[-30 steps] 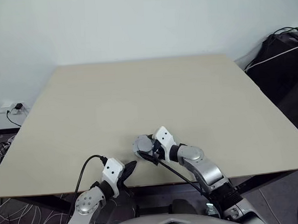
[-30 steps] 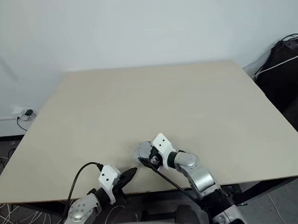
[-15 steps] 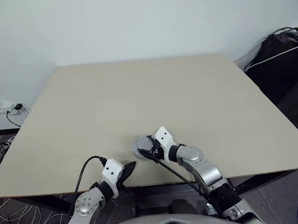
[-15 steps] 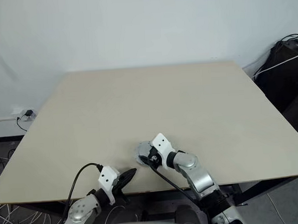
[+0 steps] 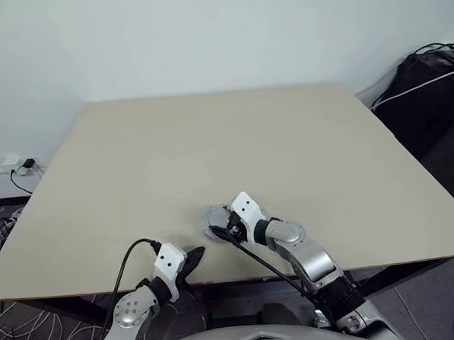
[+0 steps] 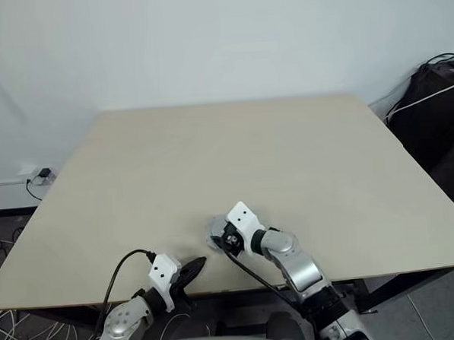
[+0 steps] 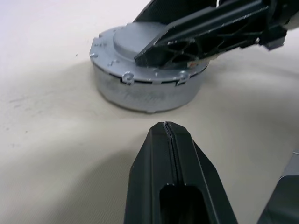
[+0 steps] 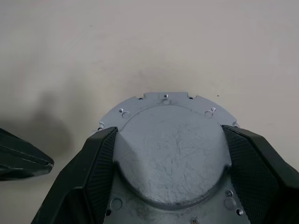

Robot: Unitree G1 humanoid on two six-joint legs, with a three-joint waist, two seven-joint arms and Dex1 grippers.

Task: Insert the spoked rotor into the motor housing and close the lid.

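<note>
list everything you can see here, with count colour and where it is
lid: one, silver-grey, closed on top of a round silver unit that sits on the table near its front edge
table: one, pale beige top, in the middle of the scene
black bag: one, on the floor past the table's right side, with a white cable across it
wall socket: one, white with a black plug, low on the wall at left
cables: several, light-coloured, on the floor at lower left
left claw: one, black fingers shut, empty, at the table's front edge, pointing at the silver unit
right claw: one, black, its fingers either side of the lid's raised centre
</note>
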